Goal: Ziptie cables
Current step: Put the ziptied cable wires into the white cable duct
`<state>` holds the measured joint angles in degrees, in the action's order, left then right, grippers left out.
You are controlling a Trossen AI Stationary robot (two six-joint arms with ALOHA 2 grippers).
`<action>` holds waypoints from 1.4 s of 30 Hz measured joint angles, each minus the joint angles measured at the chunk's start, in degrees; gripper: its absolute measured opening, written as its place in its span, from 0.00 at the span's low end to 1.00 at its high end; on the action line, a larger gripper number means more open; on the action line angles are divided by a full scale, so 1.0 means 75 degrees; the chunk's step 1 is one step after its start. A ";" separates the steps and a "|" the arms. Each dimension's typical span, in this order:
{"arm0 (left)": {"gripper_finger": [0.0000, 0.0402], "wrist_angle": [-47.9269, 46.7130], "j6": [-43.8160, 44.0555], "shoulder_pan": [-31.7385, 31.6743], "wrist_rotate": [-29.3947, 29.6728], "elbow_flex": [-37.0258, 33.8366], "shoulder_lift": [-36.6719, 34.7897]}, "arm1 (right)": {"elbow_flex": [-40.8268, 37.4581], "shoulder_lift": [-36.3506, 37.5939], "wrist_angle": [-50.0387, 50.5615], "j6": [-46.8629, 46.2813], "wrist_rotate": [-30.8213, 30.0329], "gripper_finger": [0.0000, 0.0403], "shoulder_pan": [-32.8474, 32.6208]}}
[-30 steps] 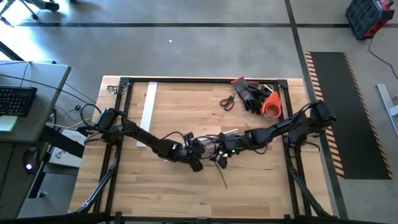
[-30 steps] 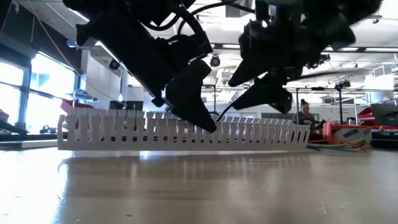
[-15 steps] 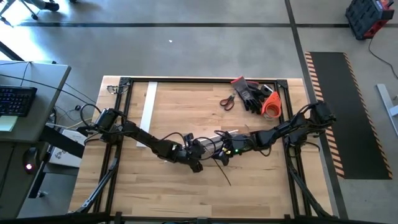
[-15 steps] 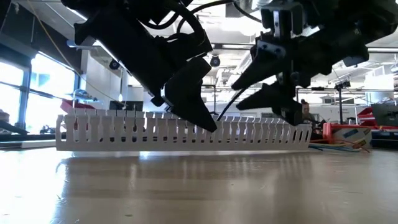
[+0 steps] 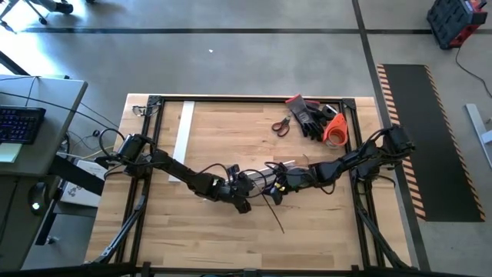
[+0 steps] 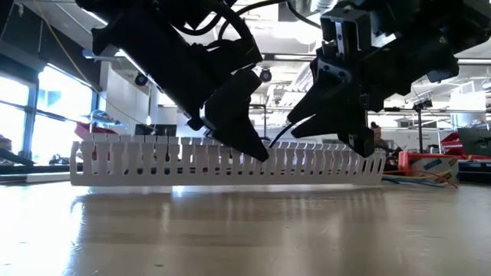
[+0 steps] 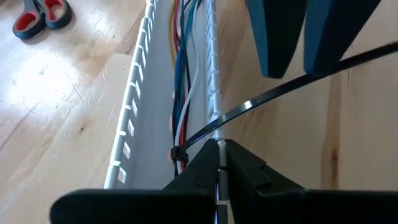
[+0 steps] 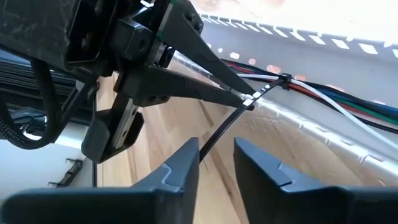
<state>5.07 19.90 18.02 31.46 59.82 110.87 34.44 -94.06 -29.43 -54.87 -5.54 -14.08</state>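
My left gripper has its fingers pressed together on the wall of the long white comb-toothed plastic duct, right beside the thin black zip tie looped round the multicoloured cables lying inside it. My right gripper holds its fingers slightly apart around the tie's tail above the wooden bench.

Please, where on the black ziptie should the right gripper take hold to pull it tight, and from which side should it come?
Grip the ziptie on its free straight tail, well away from the head that sits at the cables. The tail runs out sideways over the white duct wall, which the left gripper pinches. The right gripper is open astride it, so probably close from there.
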 joint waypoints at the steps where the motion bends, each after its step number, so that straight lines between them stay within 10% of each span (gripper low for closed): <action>1: 0.00 0.0022 0.0000 0.0000 0.0003 0.0000 0.0000 | 0.0000 0.0000 0.0000 0.0049 0.0000 0.18 -0.0017; 14: 0.00 0.0124 -0.0009 0.0000 0.0006 0.0001 -0.0003 | 0.0000 0.0000 -0.0018 0.0513 0.0000 0.01 -0.0228; 28: 0.00 0.0121 -0.0015 0.0000 0.0003 -0.0001 -0.0003 | 0.0000 0.0000 0.0000 0.0152 0.0072 0.31 -0.0172; 42: 0.00 0.0139 -0.0032 0.0000 0.0003 -0.0001 -0.0003 | 0.0000 -0.0469 -0.0589 0.0127 0.0234 0.27 -0.0193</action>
<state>6.11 19.66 18.02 31.48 59.81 110.85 34.44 -97.58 -33.85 -53.91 -3.78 -15.53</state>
